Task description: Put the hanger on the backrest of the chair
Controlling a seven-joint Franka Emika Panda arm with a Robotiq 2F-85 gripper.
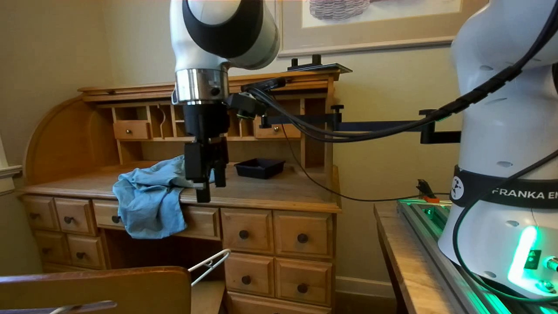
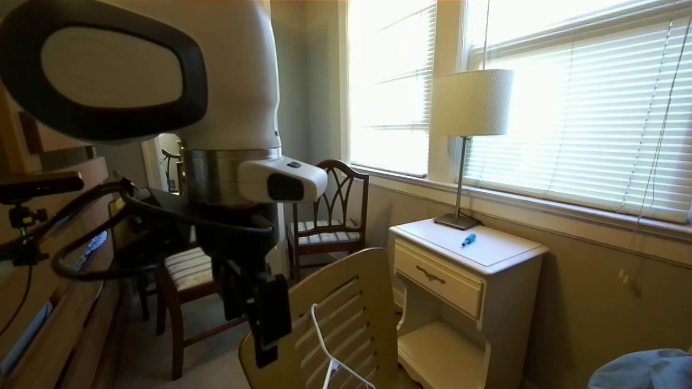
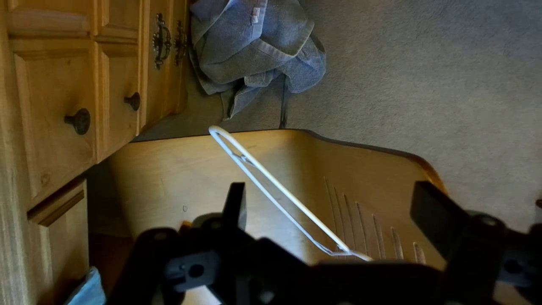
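- Fingers stand wide apart above the chair in the wrist view, away from the white hanger.
- That hanger is on the seat side of the chair's slotted backrest, one end jutting past the edge in an exterior view; I cannot tell whether it is caught there.
- Small black tray rests on the wooden desk; its inside is mostly hidden by the near wall.
- Pigeonholes rise at the back of the desk, with little drawers pushed in; larger drawers below the top are closed as well.
- Pale blue cloth lies on the desk and droops over the front edge, covering part of a drawer.
- White nightstand has a closed drawer over an open compartment; a shaded lamp and a small blue item share its top.
- Greyish-blue cloth is bunched beyond the chair, above the carpet; what lies beneath it is mostly hidden.
- Dark wooden chairs with striped seats stand farther back, near a window with blinds.
- Framed picture hangs above the desk.
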